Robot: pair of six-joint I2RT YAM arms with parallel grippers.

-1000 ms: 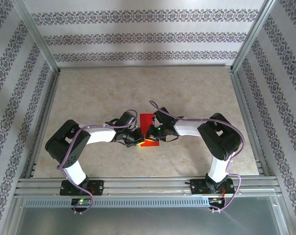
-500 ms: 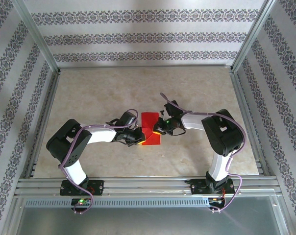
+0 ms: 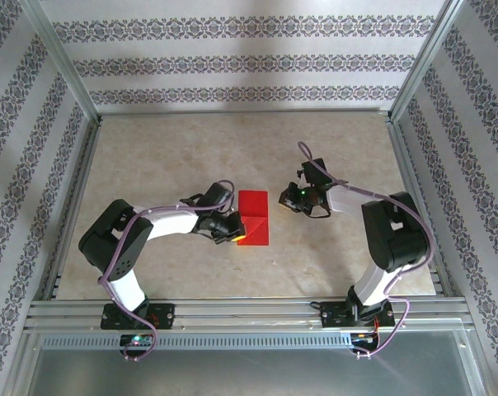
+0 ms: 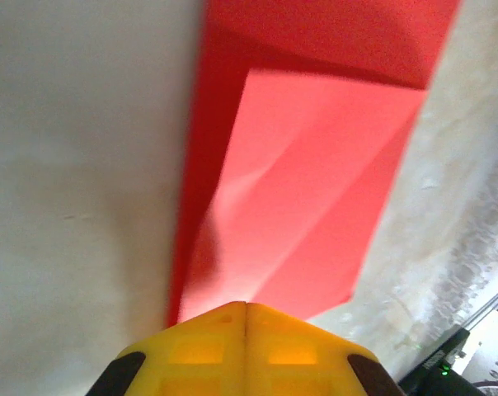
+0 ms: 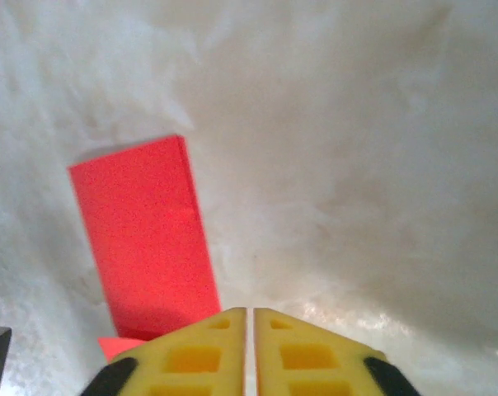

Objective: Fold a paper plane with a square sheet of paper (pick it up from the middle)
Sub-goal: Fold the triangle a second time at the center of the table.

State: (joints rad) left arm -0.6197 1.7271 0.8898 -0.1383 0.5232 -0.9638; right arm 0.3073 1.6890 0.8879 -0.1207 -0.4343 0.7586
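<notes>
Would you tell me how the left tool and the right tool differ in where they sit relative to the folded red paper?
The left tool sits at the folded red paper's left edge, its tips right at the paper; the right tool hangs to the paper's right, apart from it. The left tool sits lower in the top view, the right tool higher. Both have yellow fingers drawn together.

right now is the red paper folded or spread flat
Folded: the bright red paper sheet is a narrow rectangle, one corner doubled over.
</notes>
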